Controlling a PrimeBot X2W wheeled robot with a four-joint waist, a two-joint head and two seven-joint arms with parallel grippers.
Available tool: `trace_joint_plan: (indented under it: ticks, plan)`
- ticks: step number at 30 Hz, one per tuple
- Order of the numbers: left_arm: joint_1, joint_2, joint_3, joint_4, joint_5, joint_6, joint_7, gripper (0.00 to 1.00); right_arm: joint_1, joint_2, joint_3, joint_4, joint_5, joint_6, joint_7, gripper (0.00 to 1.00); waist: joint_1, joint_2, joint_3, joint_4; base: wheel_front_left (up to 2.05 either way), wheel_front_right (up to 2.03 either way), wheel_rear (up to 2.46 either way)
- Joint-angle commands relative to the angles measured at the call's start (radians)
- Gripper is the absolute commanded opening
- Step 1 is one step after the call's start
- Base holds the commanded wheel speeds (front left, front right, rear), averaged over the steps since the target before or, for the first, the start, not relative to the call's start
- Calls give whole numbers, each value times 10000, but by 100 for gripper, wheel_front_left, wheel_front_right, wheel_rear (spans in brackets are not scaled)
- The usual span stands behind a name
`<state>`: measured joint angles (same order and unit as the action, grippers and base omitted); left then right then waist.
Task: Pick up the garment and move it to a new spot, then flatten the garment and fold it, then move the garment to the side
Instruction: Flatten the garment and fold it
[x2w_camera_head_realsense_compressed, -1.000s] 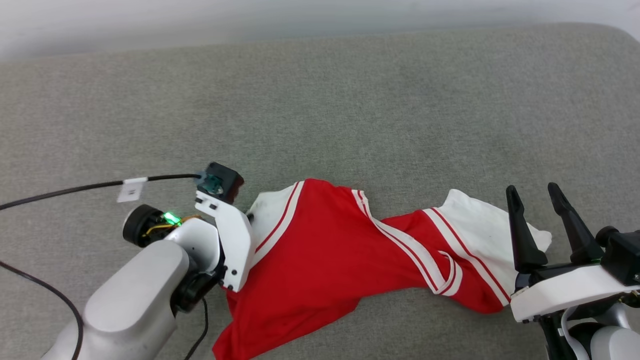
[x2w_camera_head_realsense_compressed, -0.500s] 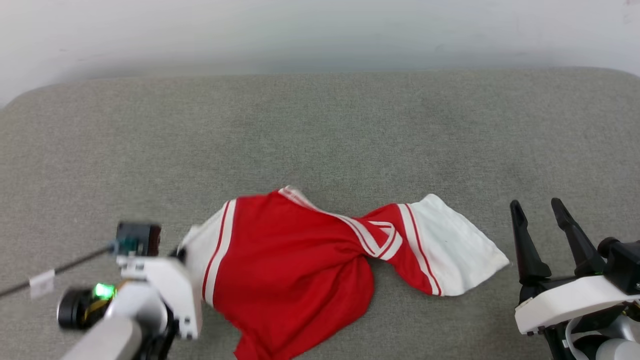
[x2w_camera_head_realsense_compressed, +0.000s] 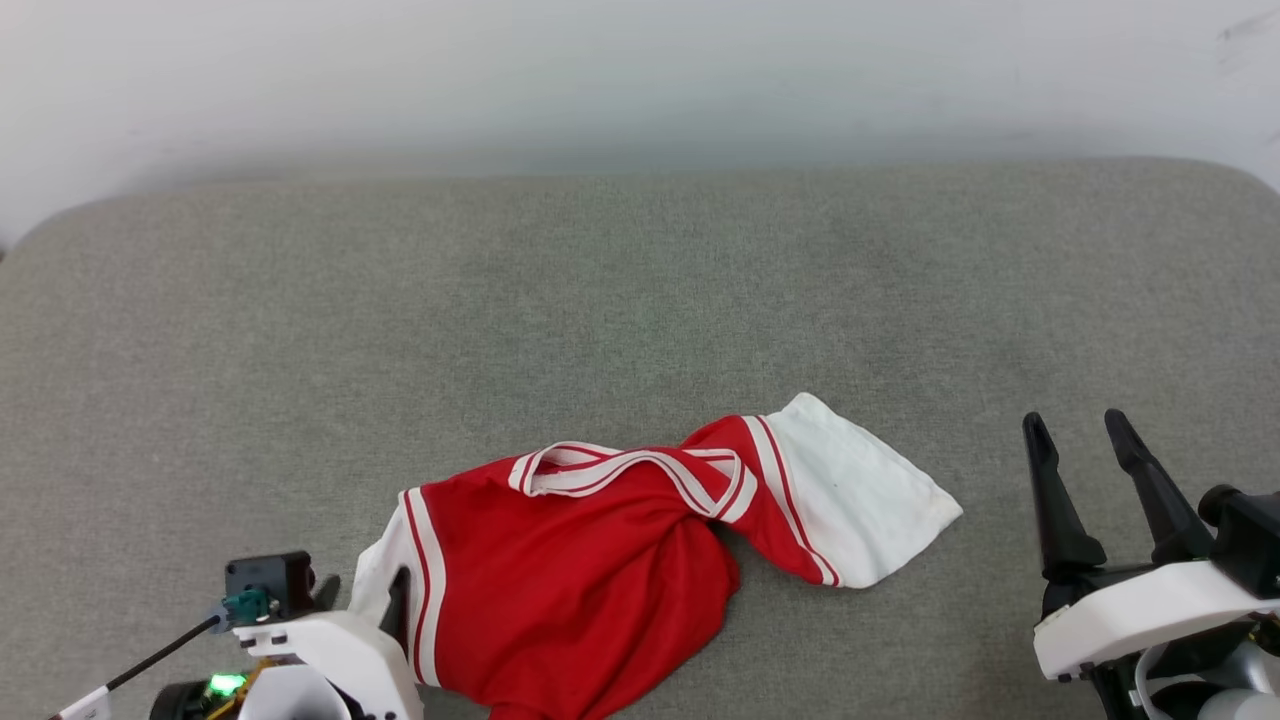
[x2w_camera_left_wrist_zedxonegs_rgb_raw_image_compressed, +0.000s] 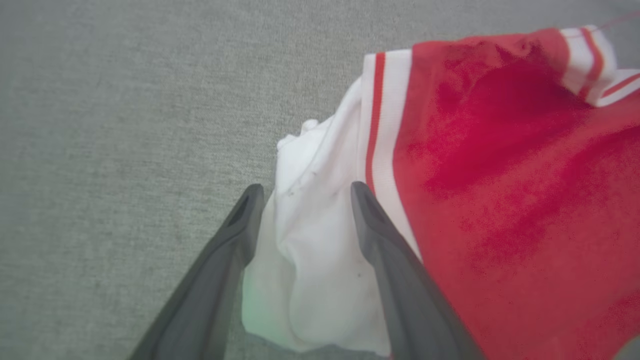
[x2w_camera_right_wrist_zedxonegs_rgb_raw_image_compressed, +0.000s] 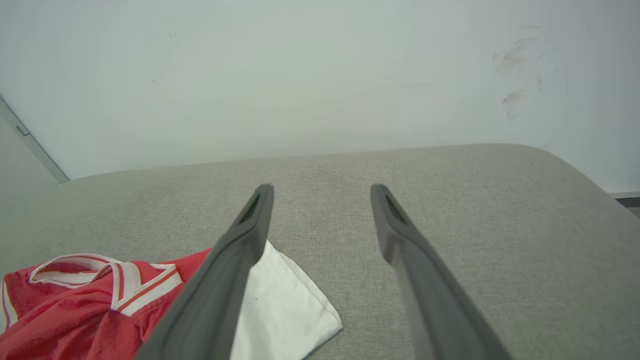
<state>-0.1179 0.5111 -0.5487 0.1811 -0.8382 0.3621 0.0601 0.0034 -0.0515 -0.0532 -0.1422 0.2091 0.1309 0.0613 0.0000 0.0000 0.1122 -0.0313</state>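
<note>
The garment (x2w_camera_head_realsense_compressed: 580, 580) is a red jersey with white, red-striped trim. It lies crumpled on the grey padded surface (x2w_camera_head_realsense_compressed: 640, 300), collar loop on top and one white sleeve (x2w_camera_head_realsense_compressed: 860, 510) spread to the right. My left gripper (x2w_camera_head_realsense_compressed: 363, 598) sits at the garment's left end, open. In the left wrist view the other white sleeve (x2w_camera_left_wrist_zedxonegs_rgb_raw_image_compressed: 310, 240) lies bunched between the spread fingers of the left gripper (x2w_camera_left_wrist_zedxonegs_rgb_raw_image_compressed: 305, 192). My right gripper (x2w_camera_head_realsense_compressed: 1072, 425) stands open to the right of the garment, apart from it. In the right wrist view, the right gripper (x2w_camera_right_wrist_zedxonegs_rgb_raw_image_compressed: 322, 190) has the garment (x2w_camera_right_wrist_zedxonegs_rgb_raw_image_compressed: 75, 310) at lower left.
A pale wall (x2w_camera_head_realsense_compressed: 640, 80) rises behind the surface's rounded far edge. A black cable (x2w_camera_head_realsense_compressed: 160, 650) runs from the left wrist camera toward the lower left corner. Bare grey surface stretches behind and to both sides of the garment.
The left gripper has gone from shut on the white sleeve to open. The garment now lies slacker and more bunched. The head camera has shifted, showing more wall. The right gripper keeps its pose.
</note>
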Motion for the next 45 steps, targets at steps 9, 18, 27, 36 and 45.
trace_joint_plan:
  ticks: [9, 18, 27, 36, 45]
  plan:
    - [-321, -157, 271, -385, 989, 31, -2362, 100, 523, 20, -87, 17, -39, -3, 360, 100, 0, 0, -819, -5, 0, 0, 0]
    - [-112, 11, 114, -1927, 1685, 446, -2752, 100, 946, 20, -499, 383, 245, -3, 1747, 100, 0, 0, -1190, 152, 0, 0, 0]
    - [-357, -44, -92, -2903, 1986, 733, -2618, 100, -273, -869, -755, 2229, 799, -1, 4829, 100, 0, 0, -734, 738, 0, 0, 0]
    - [-1359, -456, -309, -2540, 2057, 183, -2751, 100, -2860, -1620, 624, 5709, 1359, -3, 6096, 100, 0, 0, 694, 1818, 0, 0, 0]
    - [-1032, -363, -107, -2070, 1806, 279, -2759, 100, -3032, -1646, 1346, 6851, 1773, 2, 6394, 0, 0, 0, 615, 1708, 0, 0, 0]
